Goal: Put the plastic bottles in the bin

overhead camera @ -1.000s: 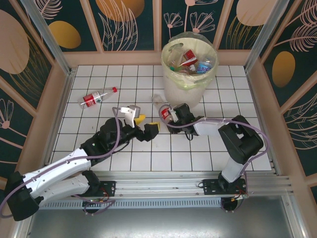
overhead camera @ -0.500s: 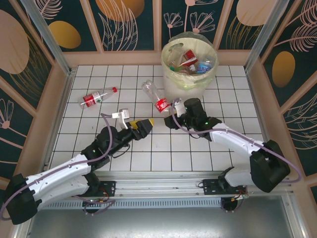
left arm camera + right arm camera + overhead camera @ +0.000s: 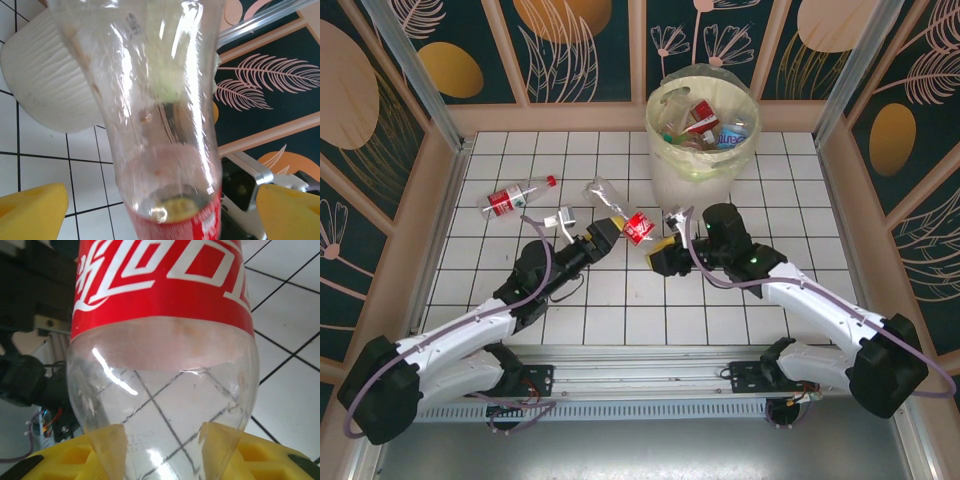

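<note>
We see a white tiled table [image 3: 610,325] walled in by dark panels painted with leaves. At its far edge stands the bin [image 3: 670,188], a white bucket with a pale green liner and several bottles [image 3: 705,125] lying inside it. Two arms reach in from the near edge and meet at mid-table, just in front of the bin.

The right gripper [image 3: 660,252] is closed on a clear bottle [image 3: 618,208] with a red label. Its yellow fingers [image 3: 65,460] press both sides of the clear end just past the label. The bottle hangs tilted above the tiles, slanting away to the left.

The left gripper [image 3: 607,229] is spread wide around the same bottle. In the left wrist view one yellow finger [image 3: 30,212] sits on each side, with a gap showing between finger and plastic. It has hold of nothing.

A loose bottle [image 3: 518,197] with a red cap lies on the tiles, well to the left.
</note>
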Robot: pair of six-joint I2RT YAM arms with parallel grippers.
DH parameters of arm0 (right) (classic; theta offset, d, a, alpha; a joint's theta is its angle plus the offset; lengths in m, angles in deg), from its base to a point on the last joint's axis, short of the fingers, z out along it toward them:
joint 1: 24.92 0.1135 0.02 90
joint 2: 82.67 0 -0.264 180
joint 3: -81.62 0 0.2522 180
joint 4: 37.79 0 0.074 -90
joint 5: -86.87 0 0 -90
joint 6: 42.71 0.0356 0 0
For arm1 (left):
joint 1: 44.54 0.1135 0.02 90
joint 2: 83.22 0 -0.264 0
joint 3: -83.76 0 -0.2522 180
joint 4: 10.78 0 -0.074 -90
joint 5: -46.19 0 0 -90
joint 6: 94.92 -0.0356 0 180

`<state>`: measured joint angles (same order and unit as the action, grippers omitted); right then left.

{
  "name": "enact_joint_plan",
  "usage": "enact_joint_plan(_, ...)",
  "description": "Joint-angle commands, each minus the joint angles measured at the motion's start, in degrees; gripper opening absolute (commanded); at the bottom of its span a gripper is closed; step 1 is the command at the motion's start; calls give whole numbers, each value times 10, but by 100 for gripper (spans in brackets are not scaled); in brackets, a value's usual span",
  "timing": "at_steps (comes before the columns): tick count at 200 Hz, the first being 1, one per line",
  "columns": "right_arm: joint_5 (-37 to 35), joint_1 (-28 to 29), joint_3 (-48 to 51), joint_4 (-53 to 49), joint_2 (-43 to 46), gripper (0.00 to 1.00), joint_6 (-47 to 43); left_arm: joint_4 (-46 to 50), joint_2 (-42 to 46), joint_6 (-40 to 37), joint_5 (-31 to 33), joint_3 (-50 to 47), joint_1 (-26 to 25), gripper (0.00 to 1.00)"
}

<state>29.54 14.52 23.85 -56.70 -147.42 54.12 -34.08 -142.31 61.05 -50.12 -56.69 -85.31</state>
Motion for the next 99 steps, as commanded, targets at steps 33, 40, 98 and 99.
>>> enact_joint_plan(33,22,21,15,-18,22,43,16,-81,-28,28,-41,23,21,88)
enact_joint_plan(40,18,23,16,-19,24,43,18,-82,-29,26,-42,25,21,85)
enact_joint_plan(98,9,29,16,-26,29,43,16,-89,-31,31,-45,34,24,61)
enact_joint_plan(99,9,29,16,-26,29,43,16,-89,-31,31,-45,35,24,61)
